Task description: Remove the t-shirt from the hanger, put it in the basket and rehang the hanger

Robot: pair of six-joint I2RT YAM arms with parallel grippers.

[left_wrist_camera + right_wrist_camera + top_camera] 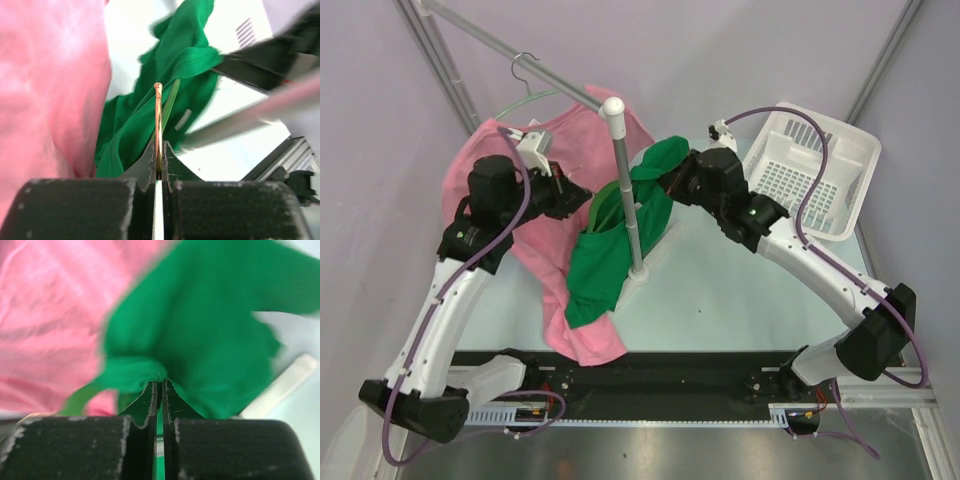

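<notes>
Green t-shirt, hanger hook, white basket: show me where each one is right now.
green t-shirt (600, 262): top external view, on the hanging middle of the cloth.
hanger hook (158, 117): left wrist view, on the copper wire's upright stretch.
white basket (832, 122): top external view, on its far rim.

Bright, even light casts faint shadows; wrist views are soft, the green t-shirt (200, 315) motion-blurred, backgrounds washed out.

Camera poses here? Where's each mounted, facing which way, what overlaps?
Top external: above, behind bases, looking down on table, rack pole; left arm, right arm show.
Left wrist: looks along left gripper, shut on copper hanger hook.
Right wrist: looks along right gripper, shut on green t-shirt.
Shared by all: green t-shirt, pink shirt.
</notes>
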